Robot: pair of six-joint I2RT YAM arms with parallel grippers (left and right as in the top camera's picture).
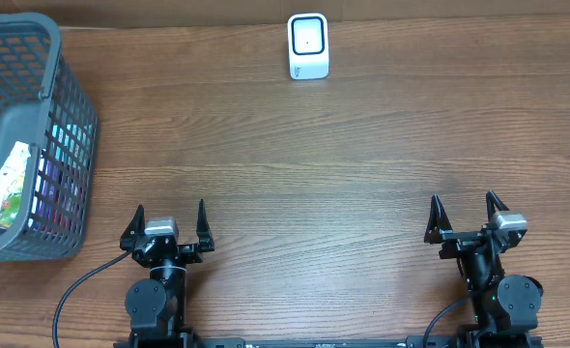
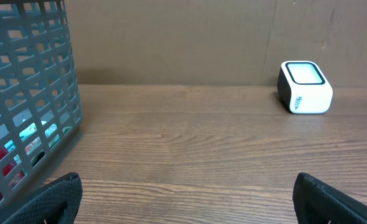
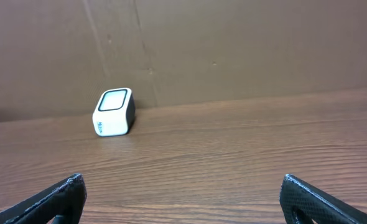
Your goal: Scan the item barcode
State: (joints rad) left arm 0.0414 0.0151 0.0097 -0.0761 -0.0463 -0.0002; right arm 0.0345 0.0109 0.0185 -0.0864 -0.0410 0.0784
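Note:
A white barcode scanner (image 1: 307, 45) with a dark-rimmed window stands at the table's far edge, also seen in the left wrist view (image 2: 304, 87) and the right wrist view (image 3: 114, 112). A grey mesh basket (image 1: 53, 58) at the far left holds several items, among them a green-and-white packet (image 1: 5, 188). My left gripper (image 1: 170, 217) rests open near the front edge, nothing between its fingers (image 2: 53, 200). My right gripper (image 1: 465, 210) stands open at the front right, its fingers (image 3: 314, 200) wide apart over bare wood.
The basket wall (image 2: 22, 93) rises close on the left of the left gripper. A brown cardboard backdrop (image 3: 233, 43) closes the table's far side. Black cables (image 1: 72, 290) trail from the arm bases at the front edge.

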